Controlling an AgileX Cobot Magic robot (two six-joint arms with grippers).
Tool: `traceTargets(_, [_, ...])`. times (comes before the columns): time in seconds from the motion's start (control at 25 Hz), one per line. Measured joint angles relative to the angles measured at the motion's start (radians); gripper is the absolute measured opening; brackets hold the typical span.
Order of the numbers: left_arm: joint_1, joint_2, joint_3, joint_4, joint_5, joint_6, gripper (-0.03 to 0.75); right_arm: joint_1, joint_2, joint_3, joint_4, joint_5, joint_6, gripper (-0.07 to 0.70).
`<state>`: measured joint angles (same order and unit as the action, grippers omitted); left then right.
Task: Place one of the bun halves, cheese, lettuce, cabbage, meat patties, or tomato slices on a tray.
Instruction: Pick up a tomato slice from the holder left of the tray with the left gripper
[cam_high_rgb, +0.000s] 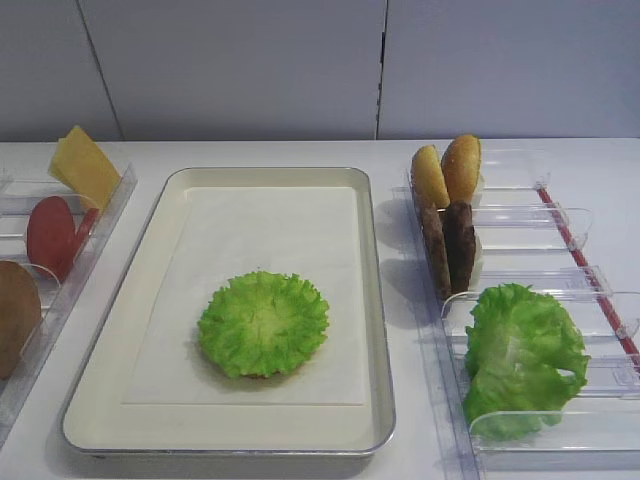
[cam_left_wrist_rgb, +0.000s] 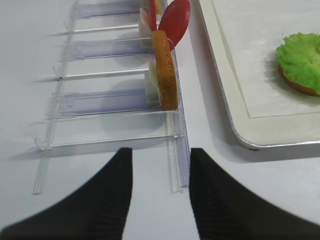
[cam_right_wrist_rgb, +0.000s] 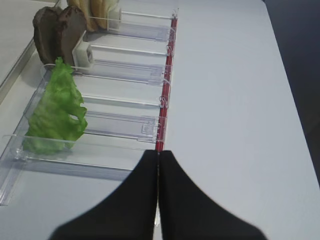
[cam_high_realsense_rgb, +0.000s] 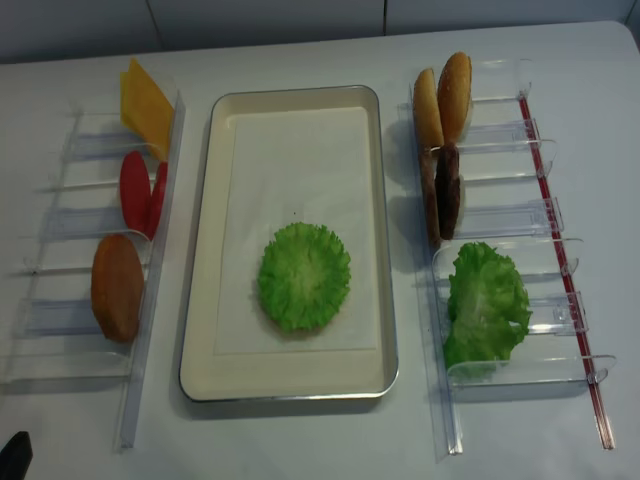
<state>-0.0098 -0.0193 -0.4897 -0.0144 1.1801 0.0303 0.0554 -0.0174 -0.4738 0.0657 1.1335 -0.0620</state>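
A green ruffled round leaf (cam_high_rgb: 263, 322) lies on the cream tray (cam_high_rgb: 120, 340), with a tan edge (cam_left_wrist_rgb: 300, 87) showing beneath it. The left rack holds the cheese (cam_high_rgb: 85, 165), the red tomato slices (cam_high_rgb: 52, 232) and a bigger orange-brown disc (cam_left_wrist_rgb: 166, 70). Bun halves (cam_high_rgb: 447, 170), meat patties (cam_high_rgb: 450, 245) and leafy lettuce (cam_high_rgb: 522, 355) stand in the right rack. My left gripper (cam_left_wrist_rgb: 161, 160) is open and holds nothing, well above the table at the near end of the left rack. My right gripper (cam_right_wrist_rgb: 158, 152) is shut on nothing, at the near end of the right rack.
Both clear plastic racks (cam_high_realsense_rgb: 60, 300) (cam_high_realsense_rgb: 520, 215) flank the tray, each with several dividers. A red strip (cam_right_wrist_rgb: 165, 100) runs along the right rack's outer side. White tabletop (cam_right_wrist_rgb: 235, 100) stretches to the right of it. A grey wall (cam_high_rgb: 300, 60) stands behind the table.
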Motion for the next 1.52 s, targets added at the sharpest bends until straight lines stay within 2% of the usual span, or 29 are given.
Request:
traceTargets(0.48, [0.0,0.0,0.0,-0.008,0.0,0.01,0.259,0.0,0.0,0.0,0.0,0.0,0.0,0.259])
traceTargets(0.6, [0.0,0.063,-0.012,-0.034,-0.005,0.019,0.261,0.0,0.0,0.0,0.0,0.0,0.0,0.259])
traceTargets(0.72, [0.0,0.183,-0.06,-0.04,-0.045,0.025,0.272,0.0,0.0,0.0,0.0,0.0,0.0,0.259])
traceTargets(0.88, [0.0,0.359,-0.14,-0.055,-0.139,0.027,0.31,0.0,0.0,0.0,0.0,0.0,0.0,0.259])
traceTargets(0.96, [0.0,0.528,-0.214,-0.083,-0.184,0.039,0.351,0.0,0.0,0.0,0.0,0.0,0.0,0.259])
traceTargets(1.04, [0.0,0.595,-0.239,-0.096,-0.188,0.052,0.364,0.0,0.0,0.0,0.0,0.0,0.0,0.259])
traceTargets(1.16, [0.0,0.789,-0.334,-0.131,-0.202,0.107,0.39,0.0,0.0,0.0,0.0,0.0,0.0,0.259])
traceTargets(1.36, [0.0,1.101,-0.476,-0.14,-0.214,0.134,0.398,0.0,0.0,0.0,0.0,0.0,0.0,0.259])
traceTargets(1.52, [-0.049,1.305,-0.566,-0.138,-0.225,0.151,0.398,0.0,0.0,0.0,0.0,0.0,0.0,0.259])
